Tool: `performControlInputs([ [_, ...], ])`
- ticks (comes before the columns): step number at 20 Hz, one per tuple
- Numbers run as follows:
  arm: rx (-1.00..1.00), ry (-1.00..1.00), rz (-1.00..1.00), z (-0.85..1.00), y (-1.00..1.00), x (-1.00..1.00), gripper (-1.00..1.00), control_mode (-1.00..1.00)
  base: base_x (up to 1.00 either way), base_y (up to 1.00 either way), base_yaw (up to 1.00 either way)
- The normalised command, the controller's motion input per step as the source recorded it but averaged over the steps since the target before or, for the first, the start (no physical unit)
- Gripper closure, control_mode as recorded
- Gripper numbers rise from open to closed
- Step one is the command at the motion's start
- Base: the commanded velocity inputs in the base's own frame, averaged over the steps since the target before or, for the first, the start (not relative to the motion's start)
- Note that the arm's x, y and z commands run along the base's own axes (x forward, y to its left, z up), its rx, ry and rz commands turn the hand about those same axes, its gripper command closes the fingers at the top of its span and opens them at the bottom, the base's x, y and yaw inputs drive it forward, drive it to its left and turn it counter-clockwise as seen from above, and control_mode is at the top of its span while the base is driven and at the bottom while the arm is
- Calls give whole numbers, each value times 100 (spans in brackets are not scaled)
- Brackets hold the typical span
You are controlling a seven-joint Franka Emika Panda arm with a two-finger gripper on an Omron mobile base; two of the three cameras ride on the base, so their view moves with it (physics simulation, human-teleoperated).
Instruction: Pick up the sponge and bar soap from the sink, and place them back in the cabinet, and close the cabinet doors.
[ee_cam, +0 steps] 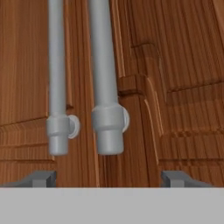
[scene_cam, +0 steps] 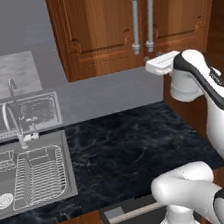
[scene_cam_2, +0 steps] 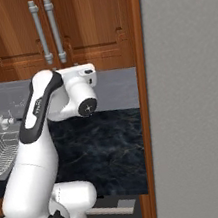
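Observation:
Both cabinet doors point(scene_cam: 97, 25) are shut, their two vertical silver handles point(scene_cam: 135, 20) side by side at the seam. My gripper point(ee_cam: 107, 178) is open just below and in front of the handles' lower ends point(ee_cam: 107, 127), touching nothing and holding nothing. From the left base view the white hand point(scene_cam: 160, 63) hovers under the handles, close to the door face. The grey sink point(scene_cam: 68, 183) lies at the far left with its wire rack point(scene_cam: 37, 175) and round drain point(scene_cam: 3, 201). The sponge and the bar soap are out of view.
A dark marble counter point(scene_cam: 139, 145) runs between the sink and my arm. A faucet point(scene_cam: 15, 122) stands behind the basin. A dark drawer with a silver handle point(scene_cam: 133, 212) sits below the counter edge. A tall grey panel point(scene_cam_2: 194, 91) closes off the right side.

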Motion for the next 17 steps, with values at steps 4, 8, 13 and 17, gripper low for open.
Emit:
performControlInputs([
  [4,0,0,0,0,0,14,-100,-100,0,0,0],
  [8,0,0,0,0,0,11,-100,-100,0,0,0],
  [13,0,0,0,0,0,8,-100,-100,0,0,0],
  [17,0,0,0,0,0,5,-100,-100,0,0,0],
])
